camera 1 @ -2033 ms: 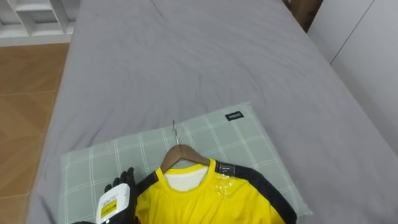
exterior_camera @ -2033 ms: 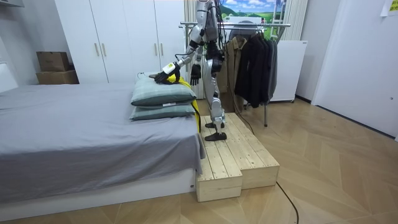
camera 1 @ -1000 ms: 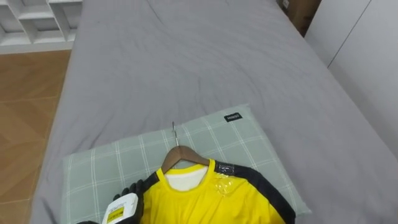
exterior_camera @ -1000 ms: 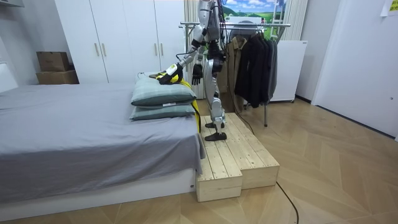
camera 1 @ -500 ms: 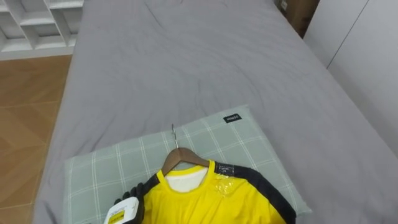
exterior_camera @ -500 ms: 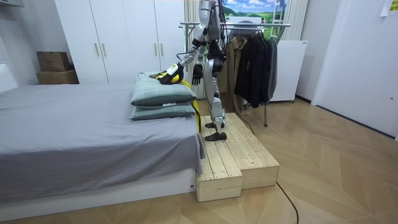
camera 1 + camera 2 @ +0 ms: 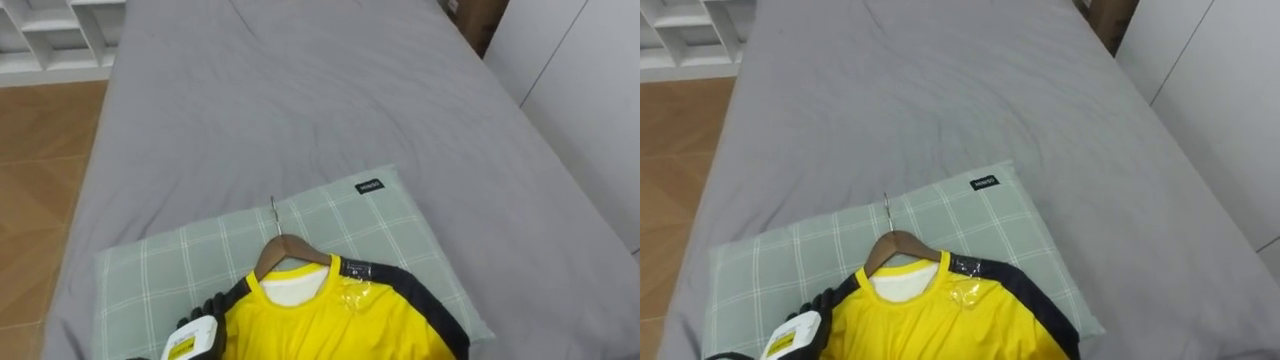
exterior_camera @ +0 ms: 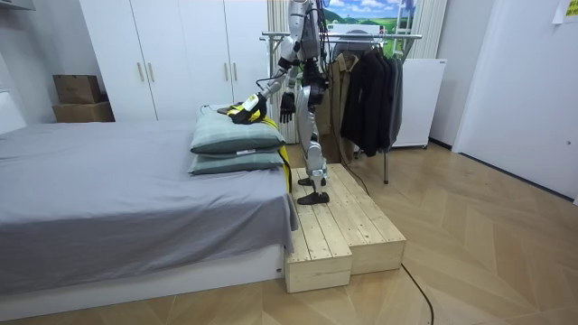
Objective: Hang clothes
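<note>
1. Flat on pale green checked pillow (image 7: 372, 215), on grey bed (image 7: 300, 100): yellow black-sleeved jersey (image 7: 330, 325) on wooden hanger (image 7: 285, 248).
2. At jersey's shoulder edge: left hand (image 7: 207, 310); grip cannot be told.
3. Hanging at robot's side: right hand (image 8: 285, 106); open.

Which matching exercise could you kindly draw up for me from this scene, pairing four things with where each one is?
Things
1. yellow shirt
2. wooden hanger
3. checked pillow
4. dark coats

Places
A. hanging on the rack behind the robot
B. on top of another pillow on the grey bed
C. spread on the checked pillow
D. tucked into the shirt's collar, hook pointing away from the robot

Pairs: 1-C; 2-D; 3-B; 4-A
</note>
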